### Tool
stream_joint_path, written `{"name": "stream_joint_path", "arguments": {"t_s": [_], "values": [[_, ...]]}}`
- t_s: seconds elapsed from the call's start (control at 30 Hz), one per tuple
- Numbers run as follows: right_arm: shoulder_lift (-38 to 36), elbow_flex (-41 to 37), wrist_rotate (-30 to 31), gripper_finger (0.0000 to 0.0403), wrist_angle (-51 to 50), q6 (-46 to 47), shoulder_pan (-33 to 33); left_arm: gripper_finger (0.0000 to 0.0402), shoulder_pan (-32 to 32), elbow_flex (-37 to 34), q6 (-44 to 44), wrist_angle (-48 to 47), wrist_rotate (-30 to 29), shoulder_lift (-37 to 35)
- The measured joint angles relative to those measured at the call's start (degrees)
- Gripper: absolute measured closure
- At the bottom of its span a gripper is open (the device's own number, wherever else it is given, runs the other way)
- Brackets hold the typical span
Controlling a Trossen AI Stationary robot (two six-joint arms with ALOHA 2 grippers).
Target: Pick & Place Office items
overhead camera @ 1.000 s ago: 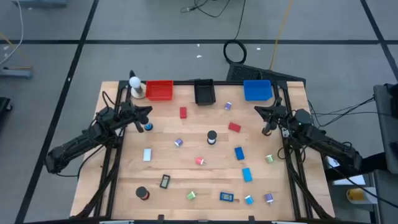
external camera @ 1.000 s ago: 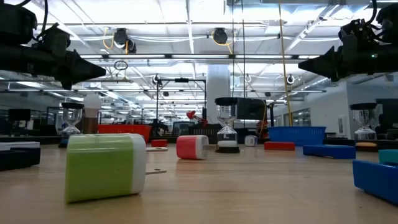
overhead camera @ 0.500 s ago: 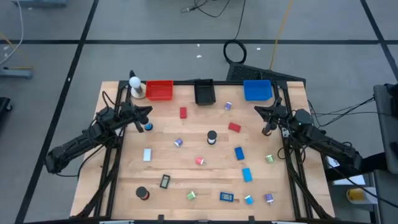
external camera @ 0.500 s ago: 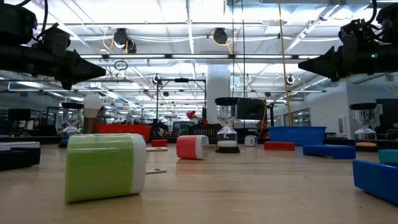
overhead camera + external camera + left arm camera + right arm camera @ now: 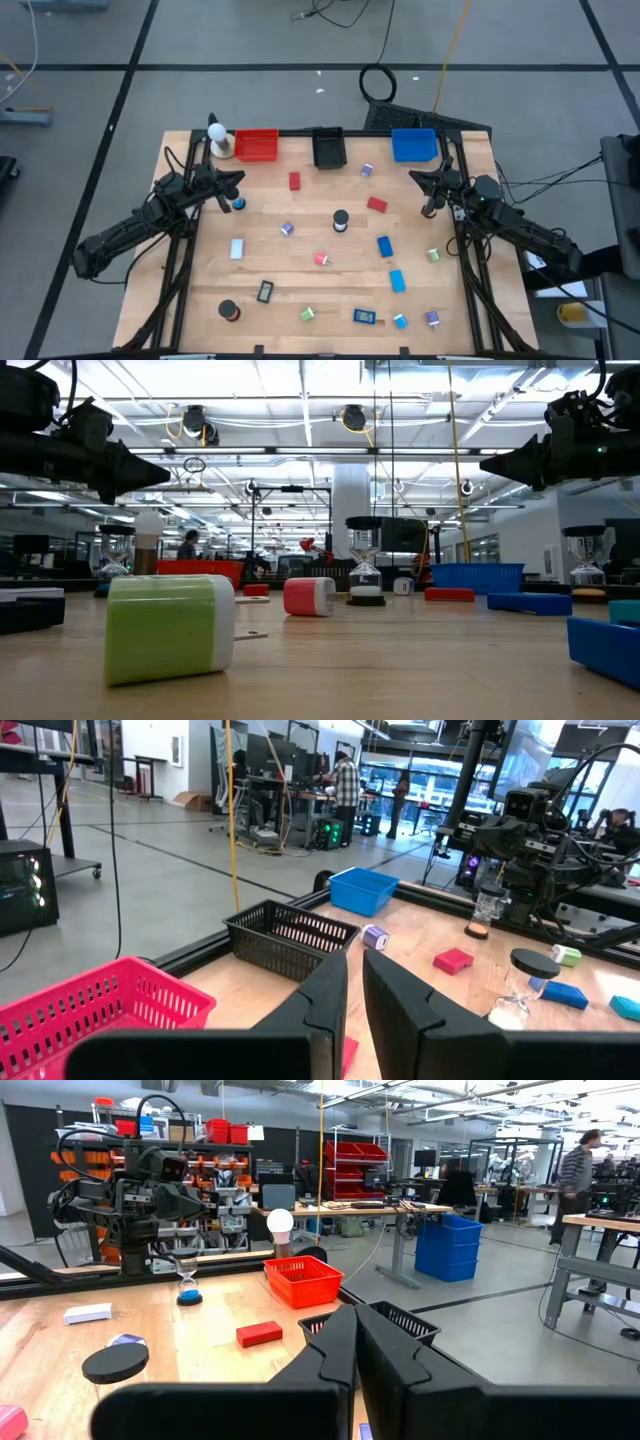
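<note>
The left gripper (image 5: 238,179) hovers over the wooden worktop (image 5: 300,260), fingers nearly together, holding nothing. The right gripper (image 5: 415,178) hovers opposite, fingers closed and empty. Small coloured office items (image 5: 321,258) lie scattered between them.

a light wooden table (image 5: 300,255) carries everything. along its far edge stand a red bin (image 5: 256,145), a black bin (image 5: 328,148) and a blue bin (image 5: 414,145), with a white ball on a tan base (image 5: 218,139) just beside the red bin. scattered over the top lie small pieces: a red block (image 5: 294,181), another red block (image 5: 377,204), blue blocks (image 5: 385,246), a green block (image 5: 307,314), purple blocks (image 5: 287,229), a black-ended hourglass (image 5: 229,311), a black-framed rectangle (image 5: 265,292) and a small hourglass (image 5: 341,220).
</note>
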Motion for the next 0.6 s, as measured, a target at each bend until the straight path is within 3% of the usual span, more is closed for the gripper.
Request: {"name": "stream_joint_path", "arguments": {"t_s": [0.6], "values": [[0.0,0.0,0.0,0.0399,0.0,0.0,0.0,0.0360,0.0,0.0,0.0,0.0,0.0,0.0]]}}
